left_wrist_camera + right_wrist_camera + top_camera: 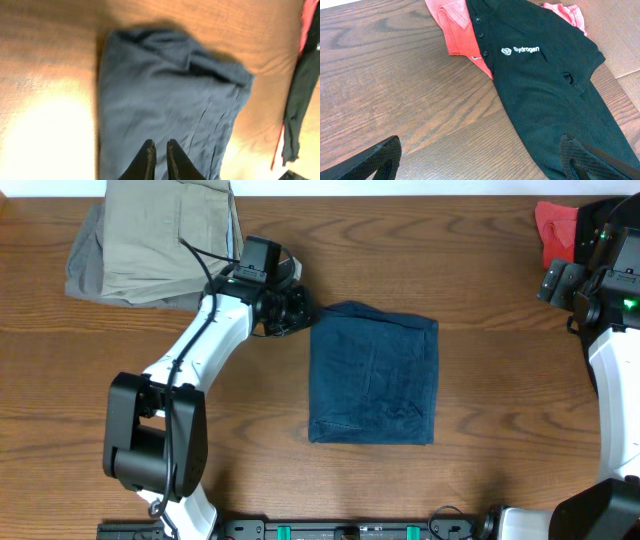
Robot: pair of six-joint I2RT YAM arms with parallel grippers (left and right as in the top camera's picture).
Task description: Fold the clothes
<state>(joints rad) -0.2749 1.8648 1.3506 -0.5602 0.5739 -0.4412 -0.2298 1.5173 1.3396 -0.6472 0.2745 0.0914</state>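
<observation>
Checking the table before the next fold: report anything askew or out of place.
The black shirt sprawls unfolded over the coral-red piece at the far right corner. The navy shorts lie folded, though their far edge is rumpled. Nothing looks damaged.

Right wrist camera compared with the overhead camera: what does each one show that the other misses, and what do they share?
Only the right wrist view: the black shirt's white Sydrogen lettering. Only the overhead: the folded navy garment mid-table, the khaki and grey pile, and the left pincer beside the navy garment's corner. Both: the wooden table, the black shirt and the coral-red piece.
</observation>
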